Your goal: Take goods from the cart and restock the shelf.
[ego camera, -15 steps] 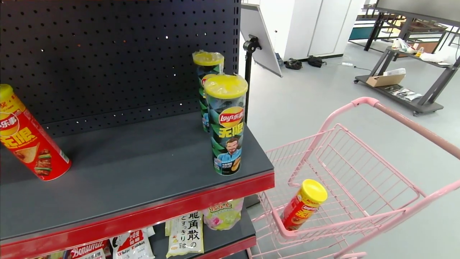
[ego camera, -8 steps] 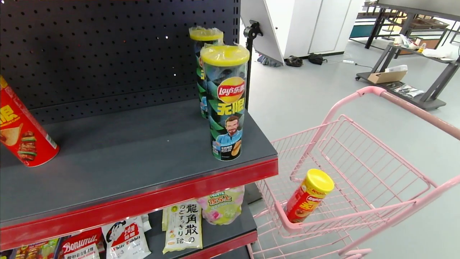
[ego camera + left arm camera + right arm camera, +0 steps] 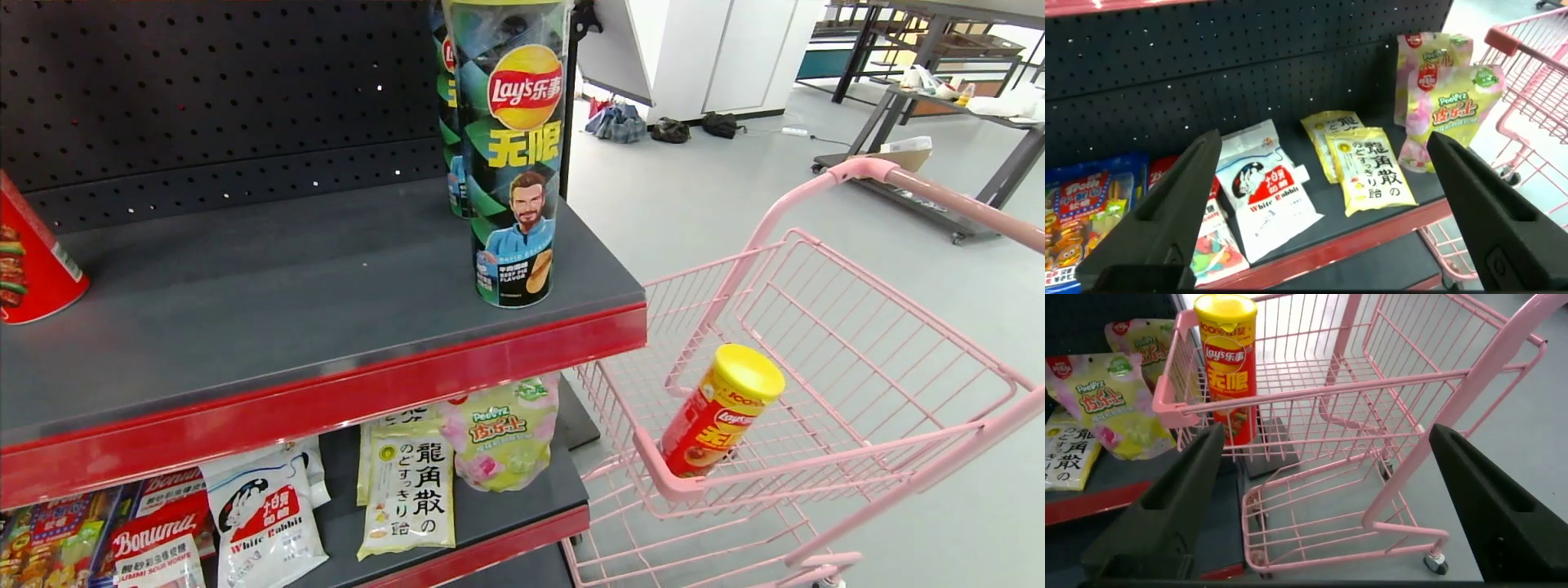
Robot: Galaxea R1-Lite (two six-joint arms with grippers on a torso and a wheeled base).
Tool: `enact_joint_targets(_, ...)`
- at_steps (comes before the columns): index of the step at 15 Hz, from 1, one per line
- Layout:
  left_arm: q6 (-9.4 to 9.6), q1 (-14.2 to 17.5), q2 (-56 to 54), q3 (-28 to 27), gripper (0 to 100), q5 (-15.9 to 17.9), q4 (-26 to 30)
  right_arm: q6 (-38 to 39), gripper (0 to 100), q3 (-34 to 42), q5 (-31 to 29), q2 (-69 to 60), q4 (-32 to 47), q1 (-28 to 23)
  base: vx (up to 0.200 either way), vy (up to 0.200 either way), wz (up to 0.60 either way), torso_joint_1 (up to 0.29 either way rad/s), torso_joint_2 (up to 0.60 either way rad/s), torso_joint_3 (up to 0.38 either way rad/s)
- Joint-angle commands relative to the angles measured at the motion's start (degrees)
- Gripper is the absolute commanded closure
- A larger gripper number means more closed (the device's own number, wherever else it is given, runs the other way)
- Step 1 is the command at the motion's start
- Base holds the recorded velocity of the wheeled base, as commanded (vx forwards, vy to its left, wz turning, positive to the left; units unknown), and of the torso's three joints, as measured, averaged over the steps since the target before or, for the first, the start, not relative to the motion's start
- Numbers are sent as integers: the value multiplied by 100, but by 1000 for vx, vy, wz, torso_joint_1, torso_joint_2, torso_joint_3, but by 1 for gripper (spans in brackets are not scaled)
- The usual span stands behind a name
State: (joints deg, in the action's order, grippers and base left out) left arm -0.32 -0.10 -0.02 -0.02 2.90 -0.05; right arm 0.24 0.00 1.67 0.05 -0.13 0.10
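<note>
The one item left to move is a red chip can with a yellow lid (image 3: 718,412), lower right of centre in the head view. It sits in the near corner of the pink cart (image 3: 939,196)'s upper basket, touching the wire wall. It looks tilted from above and closer to upright from the right wrist, so I cannot settle its lean.

The upper shelf (image 3: 286,278) takes up the left and centre of the head view. Two green-and-black chip cans (image 3: 514,163) stand at its right end, one behind the other. A red can (image 3: 28,253) sits at the far left edge, with bare board between them. Below are a white candy bag (image 3: 261,514), a yellow packet (image 3: 406,490) and a pink-and-green pouch (image 3: 502,433).

The right end effector (image 3: 1327,429) is spread wide with nothing in it, and faces the cart with the can ahead of one finger. The left end effector (image 3: 1323,137) is equally wide and empty, and faces the lower shelf's bags.

This looks like the approach before the pick. Next, the right arm would probably need to line up on the can, come in over the basket rim and close on the can's body. It would then lift clear of the wire and carry the can to the bare stretch of shelf.
</note>
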Motion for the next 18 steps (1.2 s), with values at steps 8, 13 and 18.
enact_joint_targets(8, -3, 1, 2, 2, 0, 0, -4, 591, 0, -3331, 510, 3739, -39, 315, 0, 0, 0, -8, 26, 20)
enact_joint_targets(13, -3, 1, 2, 2, 0, 0, -4, 846, 0, -2285, 1011, 7281, -3819, 1159, 0, 0, 0, 0, 0, 0)
enact_joint_targets(18, -3, 1, 2, 2, 0, 0, -4, 951, 0, -2188, 1055, 8327, -4082, 1150, 0, 0, 0, 0, 0, 0)
